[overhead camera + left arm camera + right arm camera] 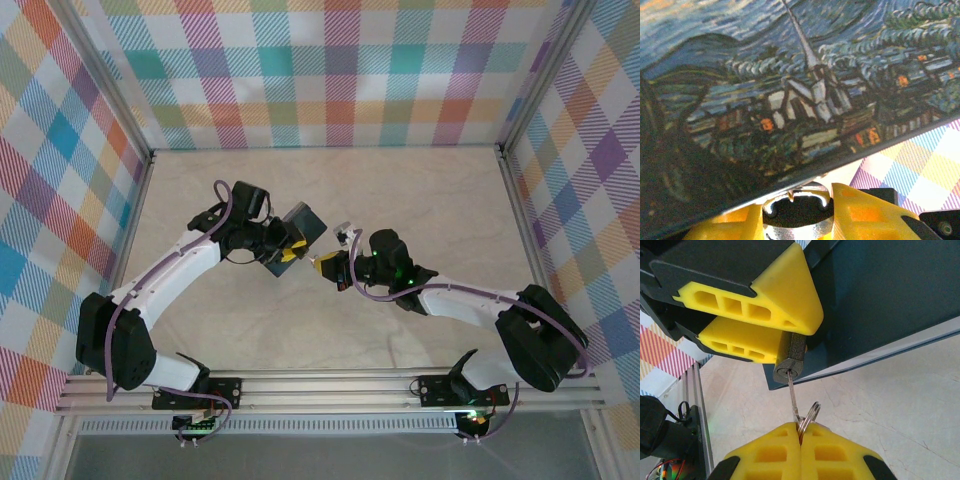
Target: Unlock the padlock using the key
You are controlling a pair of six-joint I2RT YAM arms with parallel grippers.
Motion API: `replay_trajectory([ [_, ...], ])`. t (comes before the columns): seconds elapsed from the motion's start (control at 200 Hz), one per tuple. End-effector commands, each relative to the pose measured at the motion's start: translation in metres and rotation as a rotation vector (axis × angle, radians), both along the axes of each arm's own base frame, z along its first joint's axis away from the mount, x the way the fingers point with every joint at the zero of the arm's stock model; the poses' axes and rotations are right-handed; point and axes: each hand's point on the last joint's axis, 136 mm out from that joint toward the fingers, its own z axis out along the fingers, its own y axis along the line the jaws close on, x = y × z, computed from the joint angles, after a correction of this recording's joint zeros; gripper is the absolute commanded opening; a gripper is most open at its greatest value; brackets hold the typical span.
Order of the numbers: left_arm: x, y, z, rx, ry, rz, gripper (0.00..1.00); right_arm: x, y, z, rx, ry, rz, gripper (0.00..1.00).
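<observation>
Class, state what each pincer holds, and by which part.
Right pincer: thin silvery metal key, pinched at its head. Left pincer: small dark padlock, gripped across its body.

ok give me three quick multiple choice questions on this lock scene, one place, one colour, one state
1. Where is the tip of the thin silvery metal key?
A) in the keyhole of the small dark padlock
B) flat on the tabletop
C) hanging free in the air

2. What colour are the fingers of the left gripper?
A) red
B) yellow
C) white

3. What state is the right gripper in?
A) wide open
B) shut on the key
C) shut on nothing

Answers:
1 A: the blade runs straight up into the lock's end face.
2 B: both fingers pinching the padlock are yellow.
3 B: its fingers meet on the key's head.
</observation>
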Motion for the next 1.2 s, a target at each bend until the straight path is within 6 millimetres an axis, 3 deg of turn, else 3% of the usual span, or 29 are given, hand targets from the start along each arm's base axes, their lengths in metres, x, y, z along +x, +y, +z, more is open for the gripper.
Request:
replay_trajectory([
  [0.0,0.004,-0.01,0.025,-0.034,-0.083,-0.042,0.1,0.008,0.006,0.014,0.032,-0.027,0.001,0.0],
  [0.5,-0.003,-0.009,0.016,-0.012,-0.097,-0.049,0.1,0.017,0.005,0.013,0.032,0.002,-0.03,0.0],
  [0.94,-0.014,-0.002,0.001,0.018,-0.078,-0.05,0.09,0.019,0.025,0.038,0.159,0.037,0.019,0.0],
  [1.195,-0.014,-0.004,0.002,0.0,-0.079,-0.051,0.09,0.019,0.047,0.045,0.185,0.039,0.054,0.0],
])
